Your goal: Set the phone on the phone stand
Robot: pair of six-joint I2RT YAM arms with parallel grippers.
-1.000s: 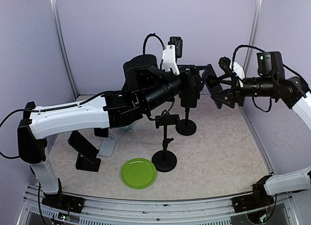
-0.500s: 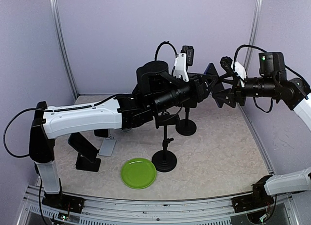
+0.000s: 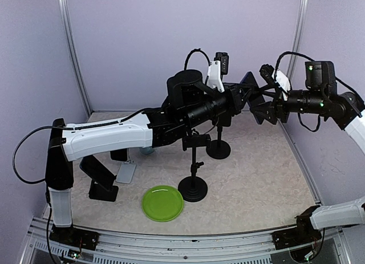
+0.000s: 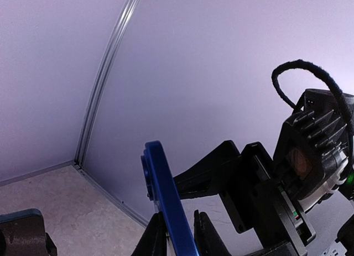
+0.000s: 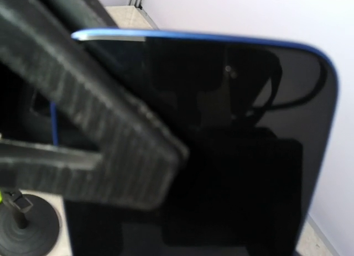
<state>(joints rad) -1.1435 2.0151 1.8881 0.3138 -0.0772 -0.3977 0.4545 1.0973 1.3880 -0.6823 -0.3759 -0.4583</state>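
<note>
The blue-edged phone (image 3: 249,84) hangs in mid-air at the back right, between both grippers. My right gripper (image 3: 259,102) is shut on it across its width. My left gripper (image 3: 242,98) meets it from the left. In the left wrist view the phone (image 4: 166,200) stands edge-on between the left gripper (image 4: 178,214) fingers, which press close on both faces. The right wrist view is filled by the phone's dark screen (image 5: 249,129), with a ribbed left finger (image 5: 99,134) lying across it. The phone stand (image 3: 194,143), a black pole on a round base, stands mid-table below.
A second black pole stand (image 3: 218,145) is just behind the first. A green plate (image 3: 162,202) lies near the front. At the left are a black angled block (image 3: 98,175) and a grey slab (image 3: 126,173). Purple walls close the back and sides.
My left arm reached to the right and slightly down to the phone, and its jaws narrowed onto the phone's faces. The right arm stayed almost still, holding the phone.
</note>
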